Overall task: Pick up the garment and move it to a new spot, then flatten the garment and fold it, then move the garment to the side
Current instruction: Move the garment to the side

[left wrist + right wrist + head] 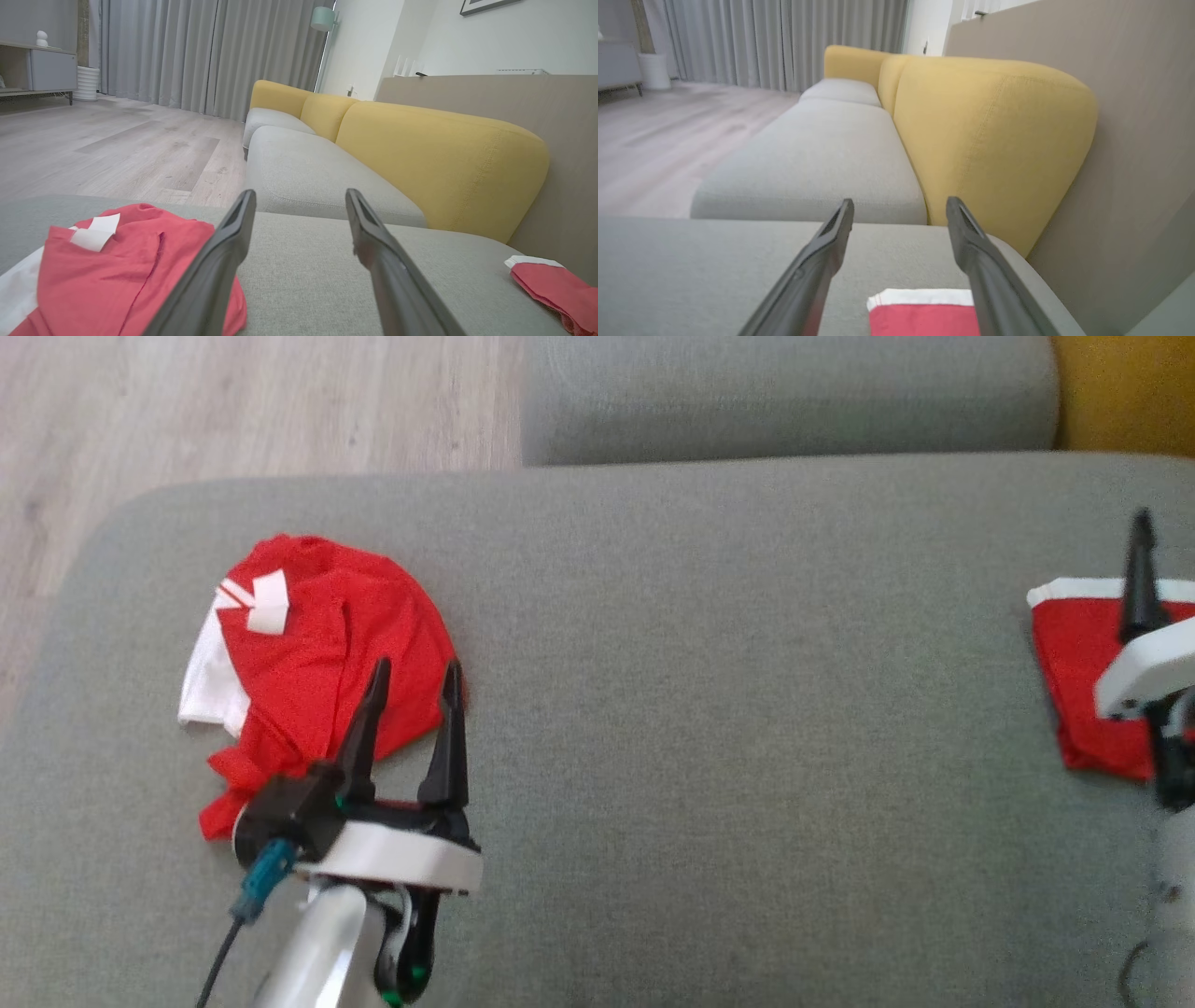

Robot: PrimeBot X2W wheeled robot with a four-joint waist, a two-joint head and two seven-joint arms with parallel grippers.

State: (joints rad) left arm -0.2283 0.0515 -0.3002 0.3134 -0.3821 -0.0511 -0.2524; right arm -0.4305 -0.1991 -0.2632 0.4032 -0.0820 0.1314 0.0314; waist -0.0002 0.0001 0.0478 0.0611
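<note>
I'm looking down on a grey sofa cushion. Nearest me, my left gripper is hanging with its fingers spread apart over the near right edge of the crumpled red garment, which is lying on the cushion's left side. Far right, my right gripper is hovering, fingers apart, above a folded red cloth. Beyond, a yellow backrest is rising.

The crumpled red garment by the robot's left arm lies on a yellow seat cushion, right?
No: the crumpled red garment by the left arm lies on a grey seat cushion; the backrest is yellow. The left wrist view shows it.
</note>
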